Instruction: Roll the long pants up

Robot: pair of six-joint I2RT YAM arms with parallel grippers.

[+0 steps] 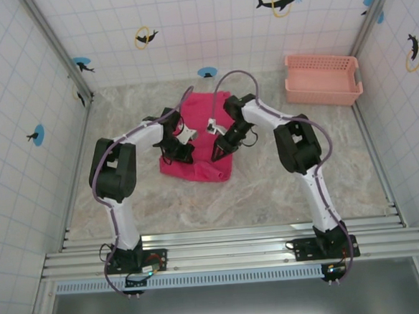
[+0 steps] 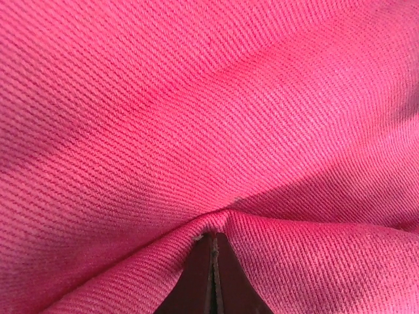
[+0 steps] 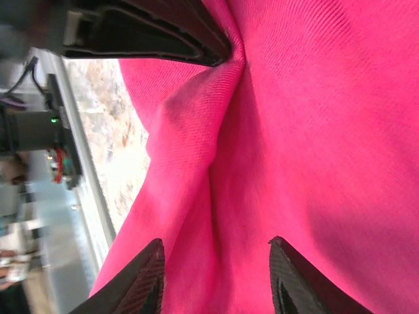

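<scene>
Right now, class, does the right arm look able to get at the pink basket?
Probably yes. The basket stands in the far right corner on that arm's side, bare table lies between, and the right gripper is open over the long pants. Full reach looks uncertain.

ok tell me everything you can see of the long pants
The long pants are bright magenta-red cloth with a fine twill weave, laid out lengthwise on the middle of the marbled table. The left gripper is shut on a puckered fold, and the right gripper hangs open just over the cloth.
</scene>
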